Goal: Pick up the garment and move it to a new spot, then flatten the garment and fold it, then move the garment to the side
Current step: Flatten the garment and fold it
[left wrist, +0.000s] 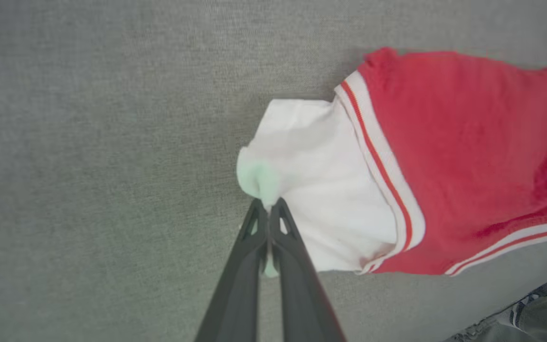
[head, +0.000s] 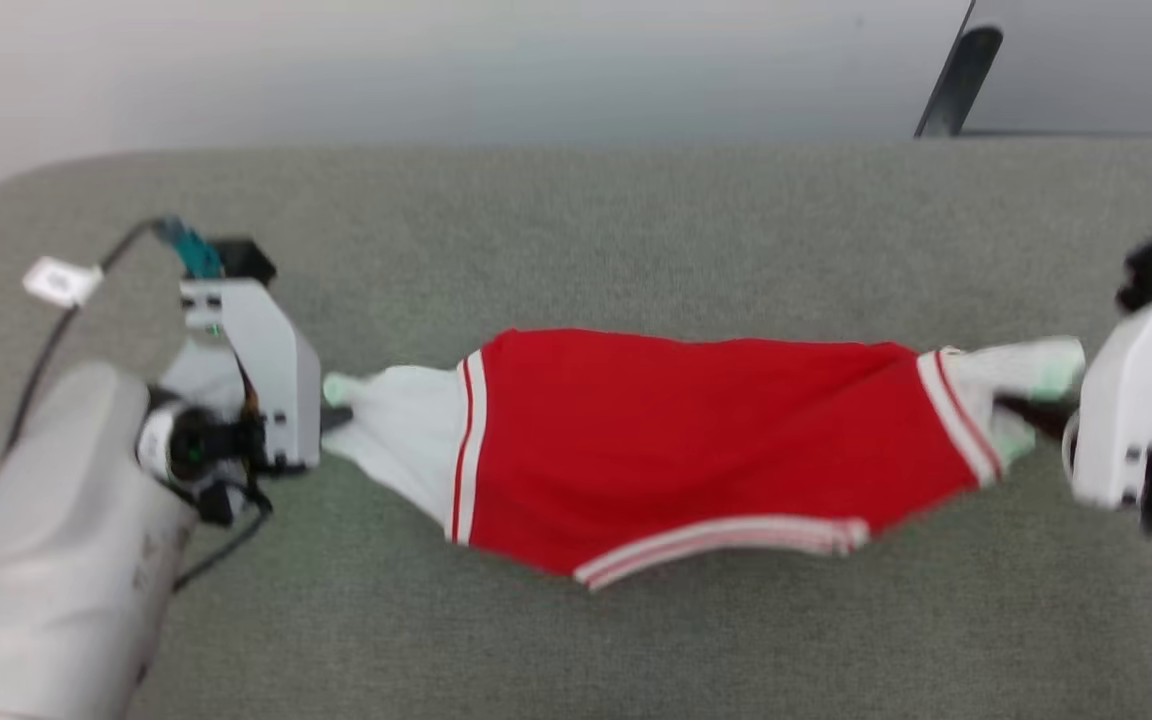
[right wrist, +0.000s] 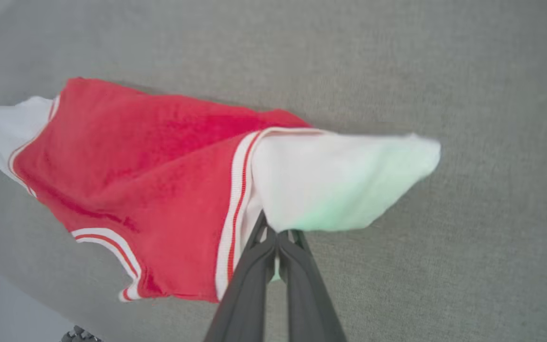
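Garment [head: 696, 450] is stretched lengthwise across the middle of the grey fabric-covered counter [head: 636, 230], red body in the centre and a white panel at each end. Left end effector [head: 336, 420] has its fingers [left wrist: 249, 266] pressed together, clamped on the left white panel's corner. Right end effector [head: 1021, 410] is likewise clamped on the right white panel, cloth bunched at its fingertips [right wrist: 259, 247]. Striped neckline sags toward the robot. Cannot tell whether the cloth touches the counter.
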`<state>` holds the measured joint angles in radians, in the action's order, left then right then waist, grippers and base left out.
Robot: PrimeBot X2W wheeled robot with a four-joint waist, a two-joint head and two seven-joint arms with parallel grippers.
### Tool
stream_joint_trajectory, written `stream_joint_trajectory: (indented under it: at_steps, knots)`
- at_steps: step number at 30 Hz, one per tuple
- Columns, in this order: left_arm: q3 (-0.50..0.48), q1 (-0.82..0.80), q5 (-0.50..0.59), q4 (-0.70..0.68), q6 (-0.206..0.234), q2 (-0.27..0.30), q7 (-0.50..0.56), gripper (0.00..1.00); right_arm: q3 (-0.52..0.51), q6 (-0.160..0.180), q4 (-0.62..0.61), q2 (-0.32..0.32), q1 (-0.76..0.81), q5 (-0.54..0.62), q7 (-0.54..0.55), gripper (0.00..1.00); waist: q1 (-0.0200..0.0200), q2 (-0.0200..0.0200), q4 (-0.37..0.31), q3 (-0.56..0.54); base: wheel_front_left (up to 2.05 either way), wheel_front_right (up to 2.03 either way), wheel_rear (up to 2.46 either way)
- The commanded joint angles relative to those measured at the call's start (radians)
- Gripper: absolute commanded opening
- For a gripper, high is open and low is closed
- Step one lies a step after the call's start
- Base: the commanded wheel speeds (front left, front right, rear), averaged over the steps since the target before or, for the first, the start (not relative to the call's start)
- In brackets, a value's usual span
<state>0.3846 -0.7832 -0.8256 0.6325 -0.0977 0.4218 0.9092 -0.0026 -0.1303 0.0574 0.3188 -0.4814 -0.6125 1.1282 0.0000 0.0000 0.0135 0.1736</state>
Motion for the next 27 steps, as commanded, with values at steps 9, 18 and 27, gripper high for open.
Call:
stream_joint_trajectory:
  at_steps: [9,18,27]
  knots:
    - [0.013,-0.173,0.050,-0.044,0.036,0.015,0.031,0.00,0.026,-0.001,0.081,-0.035,-0.248,0.029,-0.028,0.00,0.0000,0.0000,0.024,-0.159,0.00,0.00,0.00]
    - [0.015,-0.389,0.133,0.035,0.039,0.001,-0.110,0.00,0.108,-0.001,0.304,-0.086,-0.515,0.076,-0.274,0.00,0.0000,0.0000,0.023,-0.194,0.00,0.00,0.00]
    - [0.004,-0.545,0.175,0.186,0.031,-0.047,-0.327,0.00,0.248,-0.001,0.546,-0.099,-0.726,0.118,-0.612,0.00,0.0000,0.0000,0.024,-0.205,0.00,0.00,0.00]
